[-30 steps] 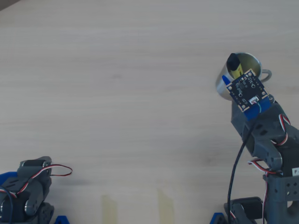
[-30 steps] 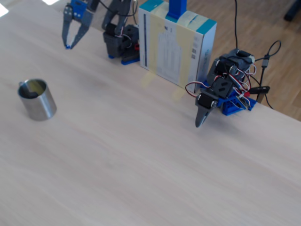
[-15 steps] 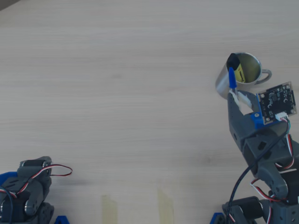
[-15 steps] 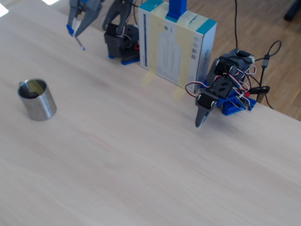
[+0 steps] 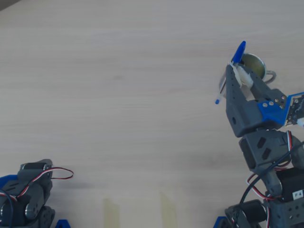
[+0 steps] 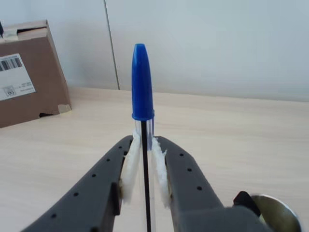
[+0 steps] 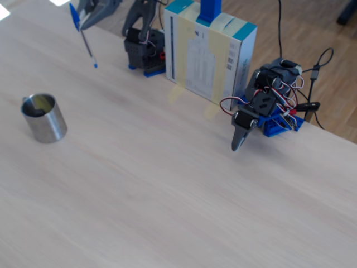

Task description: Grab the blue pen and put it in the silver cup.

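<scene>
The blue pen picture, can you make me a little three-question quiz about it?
1. True or false: the blue pen is lying flat on the table.
2. What pinches the pen? A) white-padded fingers B) a magnet C) tape
3. In the fixed view, what stands on the table below and left of the raised pen?

Key: 1 false, it is held up in the air. 2 A. 3 the silver cup.

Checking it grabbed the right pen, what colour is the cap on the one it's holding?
Blue; the blue pen shows best in the wrist view.
</scene>
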